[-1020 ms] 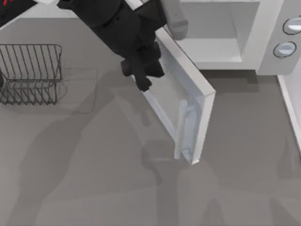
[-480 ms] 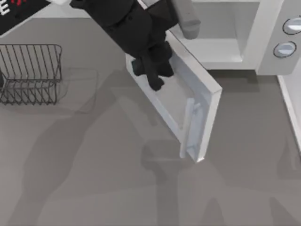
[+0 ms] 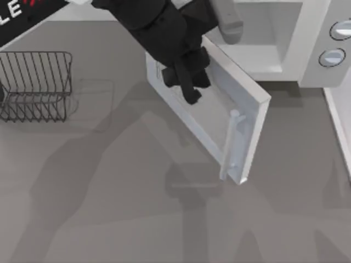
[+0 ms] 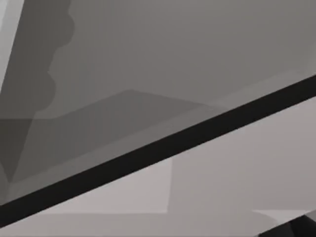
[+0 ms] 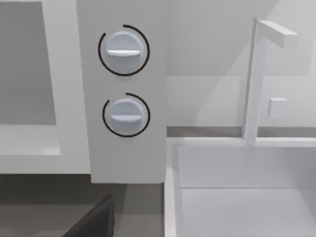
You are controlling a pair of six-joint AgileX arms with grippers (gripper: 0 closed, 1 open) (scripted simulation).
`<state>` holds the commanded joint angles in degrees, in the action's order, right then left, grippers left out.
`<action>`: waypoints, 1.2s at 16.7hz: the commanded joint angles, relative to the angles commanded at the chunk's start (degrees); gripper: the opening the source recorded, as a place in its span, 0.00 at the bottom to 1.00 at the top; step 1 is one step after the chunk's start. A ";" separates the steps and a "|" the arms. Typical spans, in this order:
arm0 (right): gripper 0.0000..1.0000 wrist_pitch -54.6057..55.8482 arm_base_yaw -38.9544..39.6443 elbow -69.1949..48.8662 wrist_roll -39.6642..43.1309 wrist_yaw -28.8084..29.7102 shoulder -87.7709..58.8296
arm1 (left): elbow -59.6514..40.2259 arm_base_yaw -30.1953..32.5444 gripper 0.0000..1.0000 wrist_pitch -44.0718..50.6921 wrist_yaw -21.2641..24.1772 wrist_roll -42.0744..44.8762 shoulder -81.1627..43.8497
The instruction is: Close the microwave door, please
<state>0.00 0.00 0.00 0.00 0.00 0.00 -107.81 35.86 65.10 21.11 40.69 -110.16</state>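
Up at about 12 o'clock on the table, my left arm slants down from the back edge with the left gripper (image 3: 189,90) pressed against the outer face of the microwave door (image 3: 219,118); can't tell how its fingers are set. That one door hangs ajar, swung out toward 5 o'clock from the microwave body (image 3: 307,49), bar handle (image 3: 230,143) near its free edge. Count: two knobs (image 5: 123,49), one wire basket (image 3: 35,85) at 9 o'clock.

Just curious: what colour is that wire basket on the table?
Dark grey, almost black. The wire basket shows best in the top view.
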 joint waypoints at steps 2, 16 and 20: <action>1.00 0.00 0.00 0.00 0.00 0.00 0.00 | -0.89 0.75 0.00 0.15 -0.24 -0.78 -0.90; 1.00 0.00 0.00 0.00 0.00 0.00 0.00 | -3.20 2.75 0.00 4.03 -0.28 -2.58 -5.15; 1.00 0.00 0.00 0.00 0.00 0.00 0.00 | -4.03 3.62 0.00 4.19 -0.63 -4.16 -5.98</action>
<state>0.00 0.00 0.00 0.00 0.00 0.00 -111.84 39.49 69.29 20.48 36.53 -116.14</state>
